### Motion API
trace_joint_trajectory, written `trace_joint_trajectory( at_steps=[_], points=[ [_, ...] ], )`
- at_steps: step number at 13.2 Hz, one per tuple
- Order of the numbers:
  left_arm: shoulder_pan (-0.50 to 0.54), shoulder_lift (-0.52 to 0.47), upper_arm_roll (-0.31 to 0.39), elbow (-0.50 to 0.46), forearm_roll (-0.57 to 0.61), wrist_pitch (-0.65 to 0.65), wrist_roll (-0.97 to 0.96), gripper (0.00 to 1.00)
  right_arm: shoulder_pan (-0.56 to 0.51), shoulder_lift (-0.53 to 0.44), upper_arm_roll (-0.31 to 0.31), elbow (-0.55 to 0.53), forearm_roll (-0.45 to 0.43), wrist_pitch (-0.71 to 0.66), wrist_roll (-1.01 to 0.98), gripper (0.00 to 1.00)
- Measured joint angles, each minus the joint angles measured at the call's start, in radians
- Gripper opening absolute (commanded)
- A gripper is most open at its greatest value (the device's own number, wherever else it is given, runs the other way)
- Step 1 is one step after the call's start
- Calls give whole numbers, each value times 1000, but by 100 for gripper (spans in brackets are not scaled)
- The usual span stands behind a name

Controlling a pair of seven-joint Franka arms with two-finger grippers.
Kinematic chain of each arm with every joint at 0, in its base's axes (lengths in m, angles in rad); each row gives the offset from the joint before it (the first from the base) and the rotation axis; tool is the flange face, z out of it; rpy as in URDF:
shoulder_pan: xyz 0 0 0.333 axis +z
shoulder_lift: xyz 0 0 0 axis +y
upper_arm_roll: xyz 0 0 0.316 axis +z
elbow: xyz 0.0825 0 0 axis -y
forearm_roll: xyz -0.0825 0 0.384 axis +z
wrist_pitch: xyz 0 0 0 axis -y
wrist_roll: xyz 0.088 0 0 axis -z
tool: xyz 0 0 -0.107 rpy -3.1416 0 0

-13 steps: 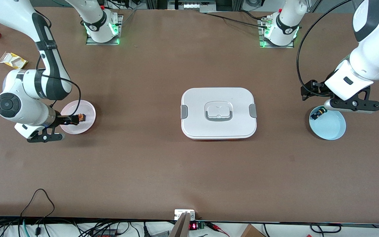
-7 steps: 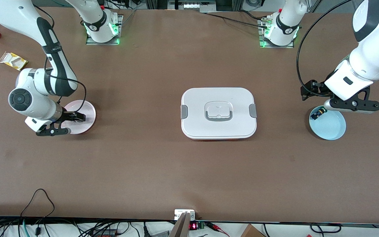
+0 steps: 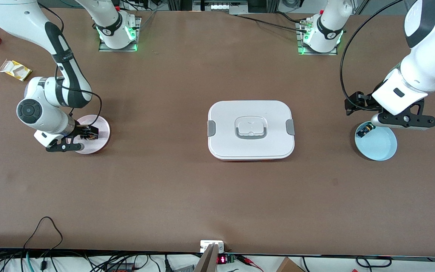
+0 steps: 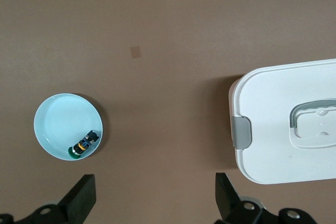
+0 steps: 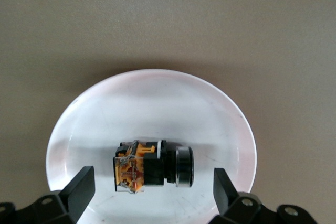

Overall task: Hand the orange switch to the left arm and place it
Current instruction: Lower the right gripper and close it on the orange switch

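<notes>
With the orange switch (image 5: 152,165) lying on its side in the pink plate (image 5: 105,108) between the right gripper's (image 3: 89,134) spread fingers, lower squarely, then close across the black body. Left gripper (image 3: 368,126), open, waiting over the blue plate (image 3: 381,149). Midway along the brown table (image 3: 164,189), the latched white box (image 3: 250,129); nearer the bases, a yellow wrapper (image 3: 14,69).

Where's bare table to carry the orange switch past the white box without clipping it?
The broad brown strip of table nearer the front camera than the large white latched plastic box is bare. So are the stretches between the box and the pink plate, and between it and the light-blue dish. It is crowded at the plates: the open right gripper straddles the orange switch, and the open left gripper waits above the dish.
</notes>
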Motion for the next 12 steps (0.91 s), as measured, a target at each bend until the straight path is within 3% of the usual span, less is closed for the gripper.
trace_joint_trajectory(
  at_steps=[12],
  points=[
    [0, 0, 0, 0, 0, 0, 0, 100, -11, 63, 0, -18, 0, 46, 0, 100]
  ],
)
